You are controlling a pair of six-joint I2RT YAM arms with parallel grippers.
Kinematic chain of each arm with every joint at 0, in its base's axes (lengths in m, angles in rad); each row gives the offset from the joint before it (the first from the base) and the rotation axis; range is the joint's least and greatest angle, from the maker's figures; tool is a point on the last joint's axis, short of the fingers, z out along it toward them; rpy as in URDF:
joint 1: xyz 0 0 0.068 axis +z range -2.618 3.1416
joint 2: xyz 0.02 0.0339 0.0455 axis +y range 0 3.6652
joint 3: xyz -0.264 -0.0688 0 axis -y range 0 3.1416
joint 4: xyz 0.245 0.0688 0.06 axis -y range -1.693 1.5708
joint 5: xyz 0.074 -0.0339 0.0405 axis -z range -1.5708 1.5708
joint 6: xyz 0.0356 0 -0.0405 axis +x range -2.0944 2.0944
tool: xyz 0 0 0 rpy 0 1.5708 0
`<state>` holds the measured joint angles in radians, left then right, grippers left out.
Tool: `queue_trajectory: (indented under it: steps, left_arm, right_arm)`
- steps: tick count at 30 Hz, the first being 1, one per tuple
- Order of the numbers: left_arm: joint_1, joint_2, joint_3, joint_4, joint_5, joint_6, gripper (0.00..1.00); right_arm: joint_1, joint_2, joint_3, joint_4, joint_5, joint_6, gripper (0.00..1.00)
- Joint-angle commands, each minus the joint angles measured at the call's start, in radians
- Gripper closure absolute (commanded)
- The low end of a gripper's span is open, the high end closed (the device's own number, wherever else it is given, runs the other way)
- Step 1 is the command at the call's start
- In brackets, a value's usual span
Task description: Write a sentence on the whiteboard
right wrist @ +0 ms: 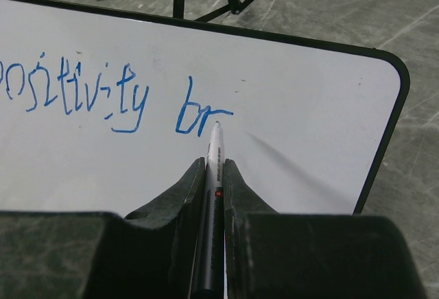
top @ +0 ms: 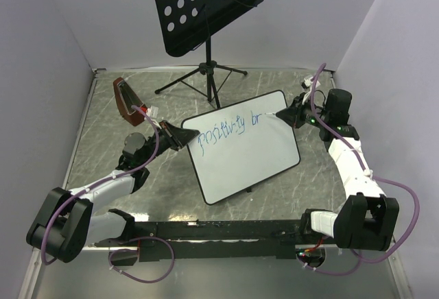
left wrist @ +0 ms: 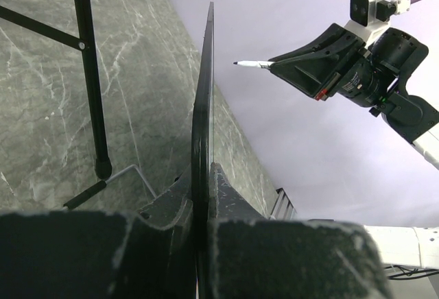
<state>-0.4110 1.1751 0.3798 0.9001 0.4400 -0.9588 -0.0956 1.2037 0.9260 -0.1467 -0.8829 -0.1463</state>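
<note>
Where the grey marbled tabletop [top: 96, 127] meets its white side walls, entries run as follows.

Whiteboard [top: 247, 162]: mid-tabletop, skewed, long edges running 8 to 2 o'clock; black rim, rounded corners, shadow under its near edge.

Sentence [top: 228, 130]: blue script along the far long edge, reading "positivity br". The white surface is unwritten from the r to the 2 o'clock corner and across the near half.

Left pincer [top: 180, 134]: clamped narrow on the 9 o'clock short edge, near its far corner, with the rim sandwiched between both fingers [left wrist: 168, 206].

Right pincer [top: 282, 115]: closed on a white-barrelled marker [right wrist: 214, 169] at the 2 o'clock corner. The marker tip sits at the tail of the r; contact uncertain.

Music stand [top: 204, 7]: black perforated desk on a tripod at 12 o'clock, with one leg's foot near the far rim.

Brown wedge-shaped item [top: 126, 99]: at 10 o'clock, well apart from the board and near the left wall.

Bare tabletop lies at 4 to 6 o'clock, between the board and the arm bases.
</note>
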Motion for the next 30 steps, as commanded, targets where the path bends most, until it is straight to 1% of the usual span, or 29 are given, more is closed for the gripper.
queue_trajectory:
  steps: [1,13,25,30]
  left_arm:
    - [-0.003,-0.025,0.008,0.117,0.019,0.031,0.99]
    - [-0.005,-0.029,0.002,0.123,0.017,0.026,0.99]
    - [-0.005,-0.029,0.001,0.140,0.012,0.015,0.99]
    - [-0.005,-0.037,-0.001,0.137,0.014,0.015,0.99]
  right_arm:
    - [-0.012,-0.016,-0.013,0.062,-0.036,-0.003,1.00]
    - [-0.016,-0.033,-0.042,0.082,-0.054,-0.015,1.00]
    - [-0.018,-0.015,-0.055,0.091,-0.073,-0.016,1.00]
    - [-0.012,0.005,-0.046,0.090,-0.054,-0.009,1.00]
